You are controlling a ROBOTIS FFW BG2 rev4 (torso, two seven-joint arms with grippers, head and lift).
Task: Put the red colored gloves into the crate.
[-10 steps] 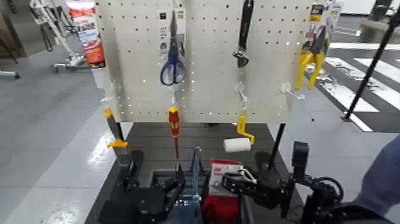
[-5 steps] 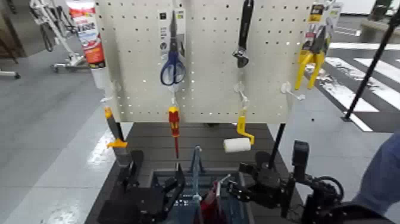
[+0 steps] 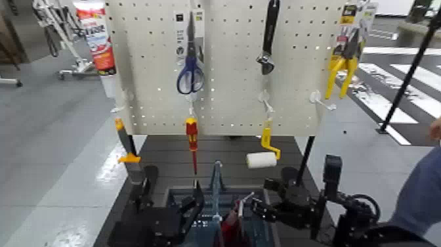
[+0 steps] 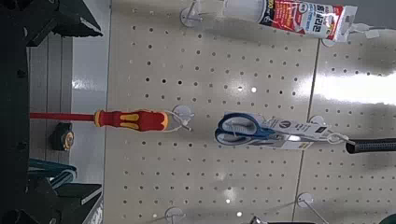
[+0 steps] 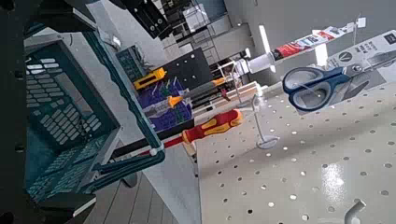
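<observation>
— What hung around the work?

— A pegboard [image 3: 223, 66] filled the upper middle of the head view, carrying blue-handled scissors [image 3: 190, 69], a black wrench [image 3: 268, 39], yellow-handled cutters [image 3: 344, 62] at the upper right, a red-and-yellow screwdriver [image 3: 191, 141] and a small paint roller [image 3: 262, 156]. A white tube with a red label [image 3: 95, 33] hung at the upper left.

— And the red colored gloves?

— The red colored gloves [image 3: 231, 226] sat low at the bottom centre, inside the crate [image 3: 176, 194], just right of its upright central handle. The white card edge stood tilted upward, long axis roughly vertical; the rest was hidden.

— The grippers?

— The right gripper [image 3: 252, 209] hovered beside the gloves at the lower right, fingers spread apart. The left gripper [image 3: 190, 203] rested at the crate's left edge; its fingers stood open.
</observation>
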